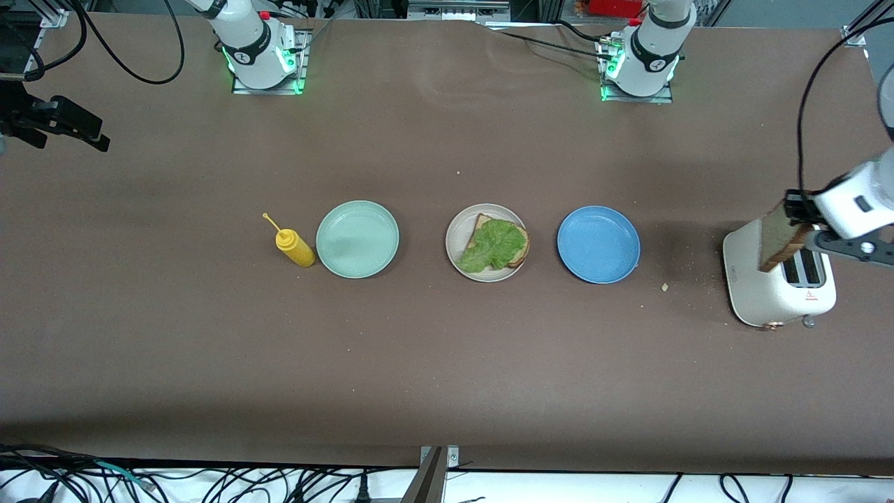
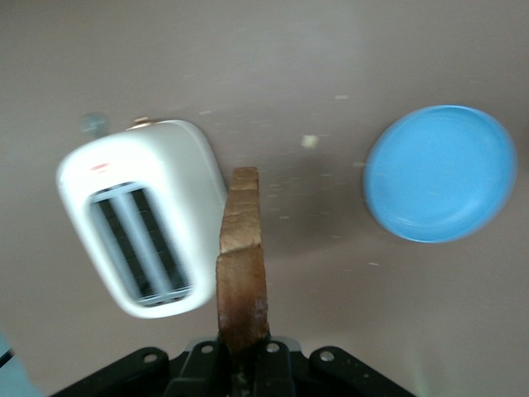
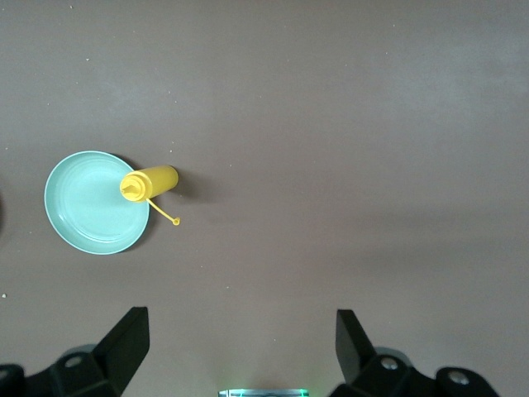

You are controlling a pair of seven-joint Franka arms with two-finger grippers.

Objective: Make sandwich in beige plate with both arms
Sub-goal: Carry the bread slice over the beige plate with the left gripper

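Note:
The beige plate [image 1: 457, 234] lies mid-table between a mint-green and a blue plate. On it rests one bread slice [image 1: 482, 222] with a ruffled green lettuce leaf [image 1: 494, 244] on top. My left gripper [image 1: 803, 227] [image 2: 242, 347] hangs over the white toaster [image 1: 779, 283] [image 2: 140, 240], shut on a second bread slice [image 1: 781, 237] [image 2: 242, 265] held on edge. My right gripper [image 3: 240, 343] is up high over bare table near its arm's base, open with nothing in it. It shows in the front view.
A mint-green plate [image 1: 357, 239] [image 3: 91, 203] and a yellow mustard bottle [image 1: 295, 246] [image 3: 149, 184] sit toward the right arm's end. The blue plate [image 1: 598, 244] [image 2: 442, 174] lies between the beige plate and the toaster. Crumbs [image 1: 664, 286] dot the table beside the toaster.

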